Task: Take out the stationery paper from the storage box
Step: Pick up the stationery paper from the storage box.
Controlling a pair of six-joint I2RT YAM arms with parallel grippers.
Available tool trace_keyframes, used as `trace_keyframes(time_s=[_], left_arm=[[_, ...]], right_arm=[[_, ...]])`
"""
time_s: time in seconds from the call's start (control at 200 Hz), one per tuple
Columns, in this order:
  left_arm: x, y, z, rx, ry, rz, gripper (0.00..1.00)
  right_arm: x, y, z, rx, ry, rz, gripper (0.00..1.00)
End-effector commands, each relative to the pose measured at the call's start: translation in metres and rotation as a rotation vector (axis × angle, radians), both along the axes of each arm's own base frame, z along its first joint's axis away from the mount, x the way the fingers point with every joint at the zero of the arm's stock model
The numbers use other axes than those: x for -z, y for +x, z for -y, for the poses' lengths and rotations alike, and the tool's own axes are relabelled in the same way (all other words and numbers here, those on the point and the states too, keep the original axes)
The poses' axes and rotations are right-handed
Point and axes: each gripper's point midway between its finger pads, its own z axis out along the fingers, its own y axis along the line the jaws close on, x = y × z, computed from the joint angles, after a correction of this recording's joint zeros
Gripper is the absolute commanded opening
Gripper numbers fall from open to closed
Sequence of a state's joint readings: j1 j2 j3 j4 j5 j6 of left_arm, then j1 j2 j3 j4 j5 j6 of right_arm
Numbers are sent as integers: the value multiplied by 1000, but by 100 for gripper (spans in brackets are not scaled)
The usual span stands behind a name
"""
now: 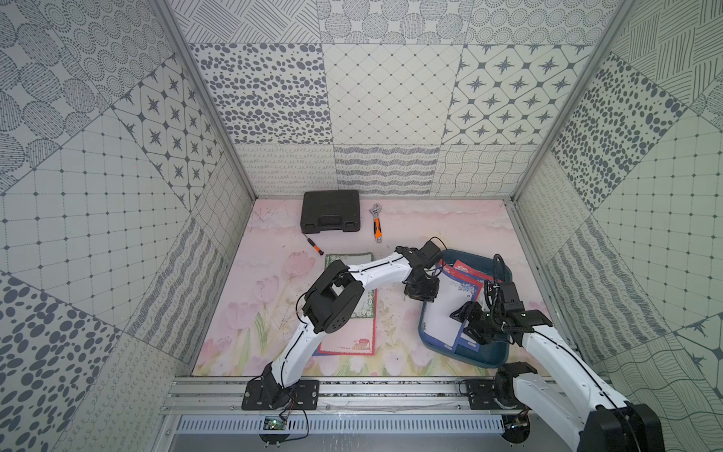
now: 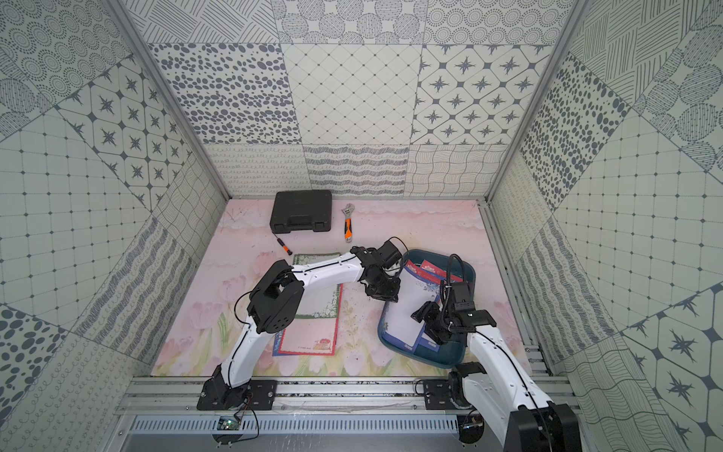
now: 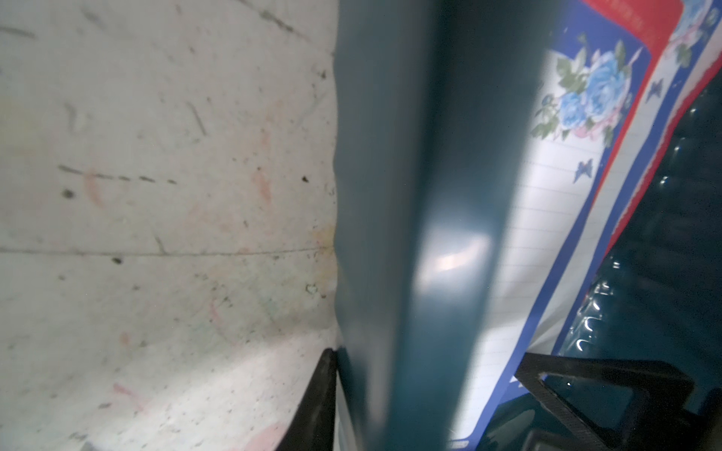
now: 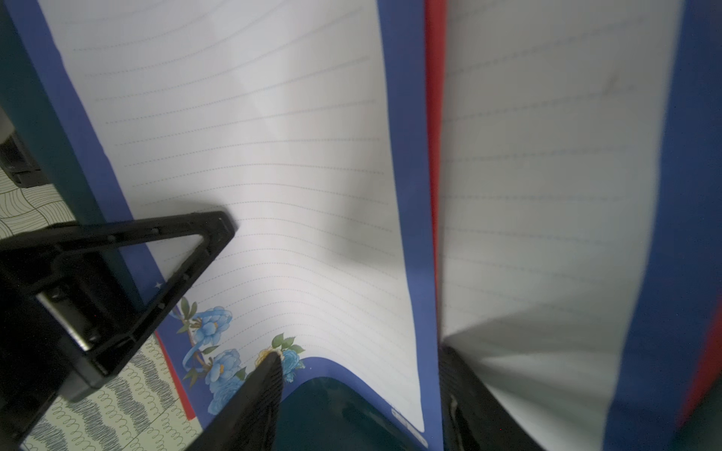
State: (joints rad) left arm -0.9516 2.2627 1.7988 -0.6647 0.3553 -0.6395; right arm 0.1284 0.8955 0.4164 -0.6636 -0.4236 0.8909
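Note:
The dark teal storage box (image 1: 485, 358) lies on the right of the mat. My left gripper (image 1: 421, 295) is shut on its left wall (image 3: 410, 195), with one finger (image 3: 318, 398) pressed to the wall's outside. Inside the box, a blue-bordered sheet of stationery paper (image 4: 254, 136) bows upward over red-bordered sheets (image 1: 465, 270). My right gripper (image 4: 361, 353) hovers open at the box's near end. One fingertip (image 4: 269, 371) touches the sheet's flowered corner, the other stands beside its long edge. A second blue-edged sheet (image 4: 547, 195) curls up next to it.
A green-bordered sheet (image 1: 365, 305) and a red-bordered sheet (image 1: 348, 344) lie on the mat under the left arm. At the back are a black tool case (image 1: 330, 211), an orange-handled wrench (image 1: 376, 225) and a small screwdriver (image 1: 313, 246). Patterned walls close in three sides.

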Motion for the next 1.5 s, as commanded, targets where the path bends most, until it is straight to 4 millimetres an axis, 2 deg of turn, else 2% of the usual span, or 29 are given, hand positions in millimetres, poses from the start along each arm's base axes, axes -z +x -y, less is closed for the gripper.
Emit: trace_keyframes(time_s=[0.0, 0.375, 0.48, 0.56, 0.915, 1.496], left_arm=[[-1, -8, 8, 17, -18, -22, 19], [0, -10, 9, 22, -15, -22, 19], [0, -10, 8, 20, -12, -20, 18], [-1, -10, 9, 20, -12, -15, 18], [0, -10, 9, 21, -12, -18, 18], [2, -13, 11, 26, -11, -21, 18]], right_arm=[[-3, -1, 1, 12, 2, -1, 66], [-7, -2, -1, 6, 14, -4, 64], [-7, -4, 2, 12, -2, -12, 71], [-8, -5, 3, 12, -10, -15, 71], [-10, -2, -4, -8, 29, -4, 62], [-23, 4, -7, -5, 50, 33, 54]])
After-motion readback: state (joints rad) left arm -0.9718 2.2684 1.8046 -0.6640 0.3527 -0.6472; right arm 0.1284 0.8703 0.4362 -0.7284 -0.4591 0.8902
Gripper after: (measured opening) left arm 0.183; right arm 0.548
